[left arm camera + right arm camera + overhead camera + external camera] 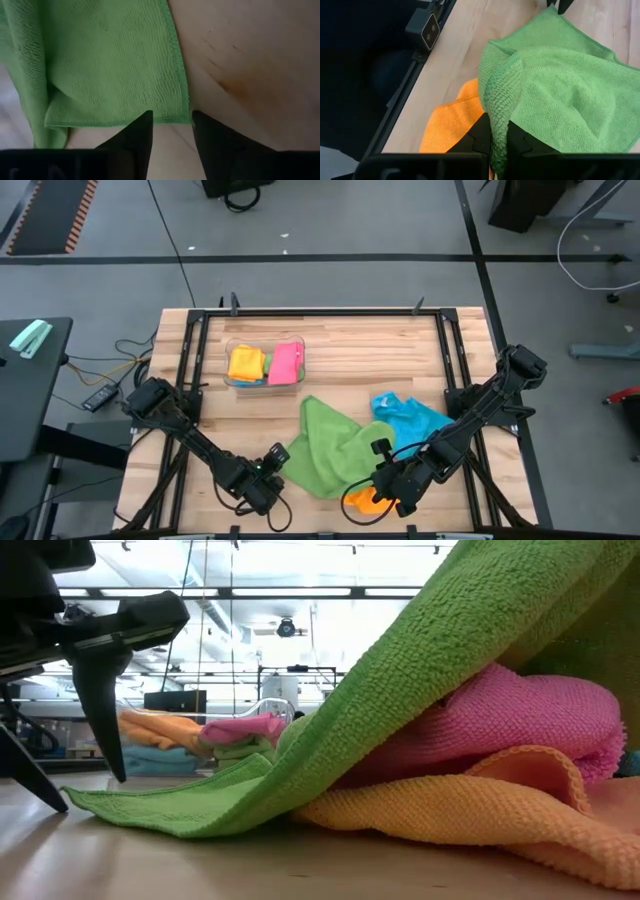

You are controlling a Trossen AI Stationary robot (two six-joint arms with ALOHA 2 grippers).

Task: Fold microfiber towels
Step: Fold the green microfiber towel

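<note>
Right gripper (pixel 498 137) is clenched on a bunched corner of the green towel (pixel 330 448), lifting that edge off the wooden table (pixel 350 345) near the front edge, right of centre. Underneath the raised green cloth sits an orange towel (pixel 451 120), and the low view shows a pink towel (pixel 510 715) tucked between the two. Over on the left, the left gripper (pixel 171 131) is low at the green towel's near-left corner, fingers (pixel 141 135) parted and straddling the hem, not yet pinching anything. The green towel stretches rumpled from that corner across the middle of the table. A blue towel (pixel 405 418) lies crumpled just right of it, near the right arm. Far left of centre, a clear bin (pixel 264 366) holds folded towels, yellow-orange and pink on top.
</note>
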